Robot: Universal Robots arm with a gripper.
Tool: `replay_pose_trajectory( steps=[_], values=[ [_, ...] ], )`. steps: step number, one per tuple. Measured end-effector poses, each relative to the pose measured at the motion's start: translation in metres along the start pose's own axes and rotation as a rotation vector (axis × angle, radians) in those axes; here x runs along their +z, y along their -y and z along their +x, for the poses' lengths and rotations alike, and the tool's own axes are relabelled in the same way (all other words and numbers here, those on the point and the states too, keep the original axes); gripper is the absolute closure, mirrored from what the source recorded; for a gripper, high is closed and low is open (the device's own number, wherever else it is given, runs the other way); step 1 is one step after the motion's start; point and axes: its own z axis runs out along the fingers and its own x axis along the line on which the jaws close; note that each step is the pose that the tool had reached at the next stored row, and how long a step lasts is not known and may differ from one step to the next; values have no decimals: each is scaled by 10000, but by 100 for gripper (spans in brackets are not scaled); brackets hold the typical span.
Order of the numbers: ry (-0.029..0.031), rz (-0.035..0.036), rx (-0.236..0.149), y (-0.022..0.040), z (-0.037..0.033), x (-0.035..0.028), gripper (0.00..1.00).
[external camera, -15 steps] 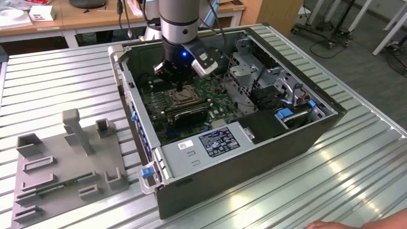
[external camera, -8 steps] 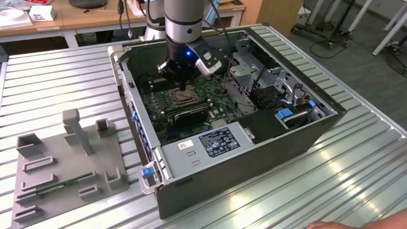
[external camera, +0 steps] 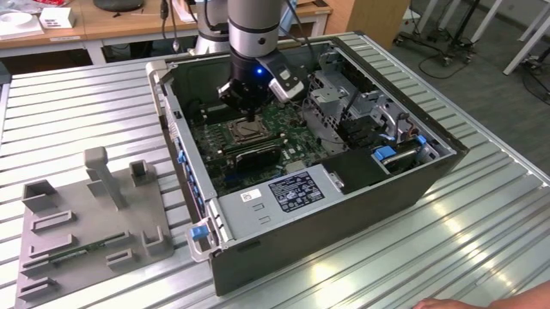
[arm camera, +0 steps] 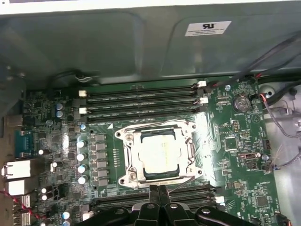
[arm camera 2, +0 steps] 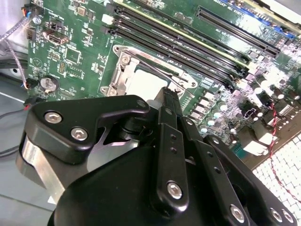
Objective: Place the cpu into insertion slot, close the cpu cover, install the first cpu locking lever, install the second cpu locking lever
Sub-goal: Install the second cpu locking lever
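A: Gripper [external camera: 250, 118] position?

B: Low inside the open computer case [external camera: 429, 174], over the green motherboard [arm camera: 235, 160], at the edge of the insertion slot [arm camera: 123, 155]. In both wrist views the fingers [arm camera: 158, 195] are pressed together, tips touching, nothing seen between them.

A: The cpu [arm camera: 160, 151]?

B: Seated flat in the slot, pale metal top showing. The cpu cover [arm camera: 188, 129] lies down around it, framing the chip.

A: Levers?

B: A thin wire lever [arm camera 2: 181, 84] runs just beside the fingertips; contact cannot be told.

A: Outside the case?

B: Grey parts fixture [external camera: 86, 225] on the slatted table [external camera: 77, 116], exterior view's left.
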Motion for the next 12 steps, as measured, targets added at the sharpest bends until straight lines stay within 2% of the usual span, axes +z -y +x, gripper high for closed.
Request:
replay_pose_trajectory(
  steps=[6, 12],
  values=[
    [1, 10, 27, 0, -24, 8, 89],
    [2, 13, 40, 25, -24, 50, 89]
  ],
)
